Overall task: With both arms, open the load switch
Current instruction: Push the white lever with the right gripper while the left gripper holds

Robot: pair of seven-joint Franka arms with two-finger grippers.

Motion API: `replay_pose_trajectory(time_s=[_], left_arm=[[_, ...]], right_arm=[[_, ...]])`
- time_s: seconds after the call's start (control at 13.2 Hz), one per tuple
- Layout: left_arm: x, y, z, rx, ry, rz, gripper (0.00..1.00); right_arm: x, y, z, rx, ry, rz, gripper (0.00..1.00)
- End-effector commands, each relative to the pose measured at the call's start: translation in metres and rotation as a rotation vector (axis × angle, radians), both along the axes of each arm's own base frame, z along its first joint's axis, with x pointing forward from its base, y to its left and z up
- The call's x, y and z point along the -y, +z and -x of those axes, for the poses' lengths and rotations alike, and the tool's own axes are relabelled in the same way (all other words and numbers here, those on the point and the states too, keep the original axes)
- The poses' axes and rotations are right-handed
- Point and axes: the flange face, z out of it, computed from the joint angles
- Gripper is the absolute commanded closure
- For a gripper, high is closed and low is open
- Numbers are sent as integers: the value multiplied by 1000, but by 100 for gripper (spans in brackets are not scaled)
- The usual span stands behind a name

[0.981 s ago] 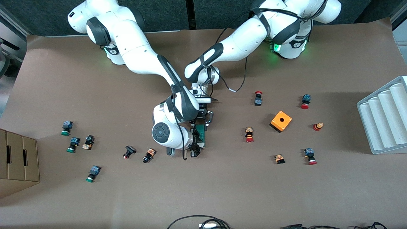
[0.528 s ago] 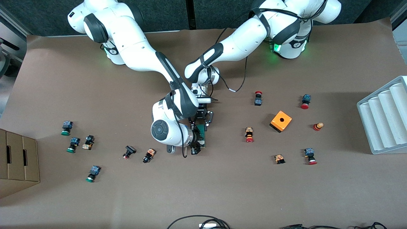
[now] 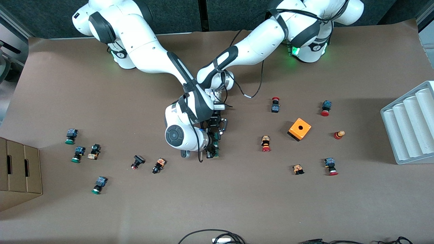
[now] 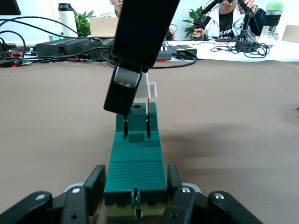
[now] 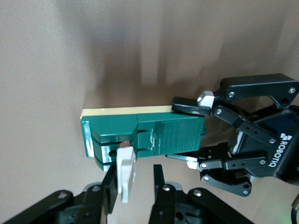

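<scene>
The dark-green load switch (image 3: 216, 144) lies mid-table, lengthwise between the two grippers. My left gripper (image 3: 217, 129) is shut on one end of its body; the left wrist view shows a finger (image 4: 95, 183) pressed to each side of the load switch (image 4: 135, 165). My right gripper (image 3: 211, 151) is at the other end, jaws narrow round the white lever (image 5: 125, 173), which lies against one finger (image 5: 110, 179). In the right wrist view the load switch (image 5: 154, 133) lies on its side with the left gripper (image 5: 187, 132) clamped on it. The lever (image 4: 150, 89) also shows past the right arm's finger (image 4: 122, 91).
An orange cube with a hole (image 3: 299, 129) and red-capped push-buttons (image 3: 265, 143) lie toward the left arm's end. Green-capped push-buttons (image 3: 78, 154) lie toward the right arm's end, near a cardboard box (image 3: 18, 173). A grey ribbed tray (image 3: 410, 122) stands at the table edge. Cables (image 3: 212, 237) hang over the front edge.
The right arm's wrist and gripper have shifted along the switch toward the left gripper, away from the front camera. The left arm has stayed put, still gripping.
</scene>
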Motion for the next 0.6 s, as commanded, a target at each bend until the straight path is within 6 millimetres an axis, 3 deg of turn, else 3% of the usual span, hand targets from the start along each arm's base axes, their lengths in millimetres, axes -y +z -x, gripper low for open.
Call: replay_pose_trajectory(time_s=[0.0, 0.53], left_arm=[[5, 0, -2, 25, -8, -11, 39], [6, 1, -2, 26, -8, -10, 39]], right_arm=[[9, 18, 7, -35, 18, 1, 64], [15, 25, 3, -40, 26, 5, 64]])
